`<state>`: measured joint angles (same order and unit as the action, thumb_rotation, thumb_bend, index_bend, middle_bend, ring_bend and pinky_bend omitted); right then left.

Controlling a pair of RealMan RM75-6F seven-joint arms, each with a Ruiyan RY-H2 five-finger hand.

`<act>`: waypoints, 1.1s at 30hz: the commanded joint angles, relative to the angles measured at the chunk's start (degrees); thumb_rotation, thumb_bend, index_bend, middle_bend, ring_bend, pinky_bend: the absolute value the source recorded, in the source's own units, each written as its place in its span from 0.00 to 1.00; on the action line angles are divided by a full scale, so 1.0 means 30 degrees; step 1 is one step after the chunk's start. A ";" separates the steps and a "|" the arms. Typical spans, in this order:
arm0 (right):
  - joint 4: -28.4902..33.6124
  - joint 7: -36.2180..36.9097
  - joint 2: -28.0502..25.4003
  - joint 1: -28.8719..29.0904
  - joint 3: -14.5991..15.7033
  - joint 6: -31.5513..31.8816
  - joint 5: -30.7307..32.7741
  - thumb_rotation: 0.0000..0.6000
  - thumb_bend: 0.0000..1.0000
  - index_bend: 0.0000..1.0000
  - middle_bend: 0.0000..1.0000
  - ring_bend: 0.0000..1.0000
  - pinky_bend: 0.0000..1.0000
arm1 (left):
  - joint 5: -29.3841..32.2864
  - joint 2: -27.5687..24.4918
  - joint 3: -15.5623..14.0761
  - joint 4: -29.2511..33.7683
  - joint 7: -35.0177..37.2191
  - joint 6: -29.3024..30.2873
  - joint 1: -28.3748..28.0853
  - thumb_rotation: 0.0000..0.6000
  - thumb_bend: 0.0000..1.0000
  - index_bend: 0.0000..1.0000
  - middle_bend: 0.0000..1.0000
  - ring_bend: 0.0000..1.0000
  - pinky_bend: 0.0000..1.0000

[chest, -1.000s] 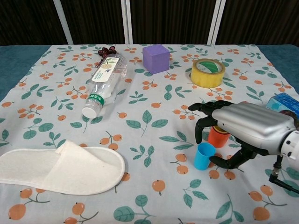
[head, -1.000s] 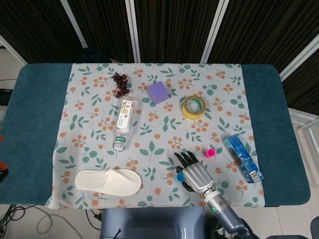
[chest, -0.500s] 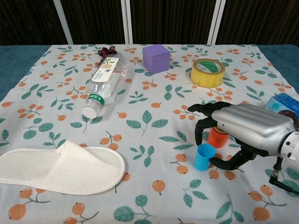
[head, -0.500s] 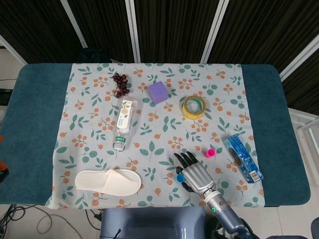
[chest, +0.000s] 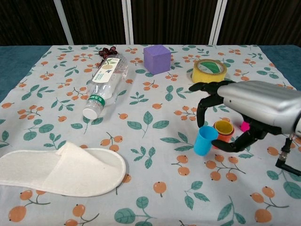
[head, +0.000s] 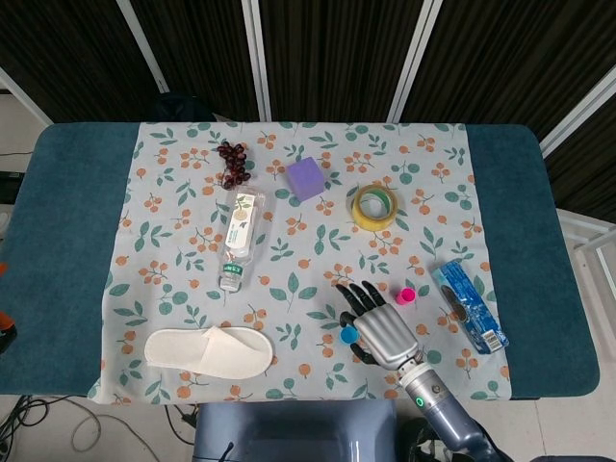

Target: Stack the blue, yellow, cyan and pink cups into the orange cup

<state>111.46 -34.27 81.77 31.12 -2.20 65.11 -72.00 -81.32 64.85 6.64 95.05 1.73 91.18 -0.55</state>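
Observation:
My right hand (chest: 263,106) (head: 383,327) pinches a light blue cup (chest: 205,140) (head: 348,335) between thumb and finger, holding it tilted just above the cloth. Immediately right of it stands the orange cup (chest: 225,135) with the yellow cup (chest: 224,126) nested inside; the hand hides both in the head view. A small pink cup (chest: 244,125) (head: 405,295) sits on the cloth behind the hand. I see no second blue or cyan cup. My left hand appears in neither view.
A white slipper (chest: 61,169) lies front left. A plastic bottle (chest: 106,84) lies on its side mid-left, with grapes (chest: 108,52) behind it. A purple cube (chest: 157,59) and a yellow tape roll (chest: 209,73) sit at the back. A blue packet (head: 469,306) lies right.
My right hand has risen and taken the light blue cup off the cloth, bringing it up beside the orange cup. The orange and yellow cups, partly hidden under the fingers before, now show more fully in the chest view.

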 commanded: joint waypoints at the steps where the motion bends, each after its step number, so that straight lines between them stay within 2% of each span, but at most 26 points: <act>1: 0.0720 -0.0144 -0.0816 0.0301 -0.0719 -0.0095 0.0764 1.00 0.46 0.49 0.00 0.00 0.06 | -0.0014 0.0007 0.0000 -0.0006 -0.0016 0.0005 -0.0006 1.00 0.81 0.16 0.03 0.02 0.08; 8: 0.0928 -0.0585 -0.1691 0.0827 -0.1580 -0.0387 0.2310 1.00 0.46 0.49 0.00 0.00 0.06 | -0.0019 0.0014 0.0006 -0.0024 -0.0024 0.0047 0.0009 1.00 0.81 0.16 0.03 0.02 0.08; 33: 0.0125 -0.1074 -0.1901 0.1487 -0.1310 -0.0546 0.4330 1.00 0.46 0.50 0.00 0.00 0.06 | 0.0002 0.0032 0.0010 -0.0052 -0.0077 0.0062 0.0021 1.00 0.81 0.16 0.03 0.02 0.08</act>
<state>111.86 -37.53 76.09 35.58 -6.17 63.46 -59.03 -81.31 64.94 6.67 94.90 1.50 91.36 -0.48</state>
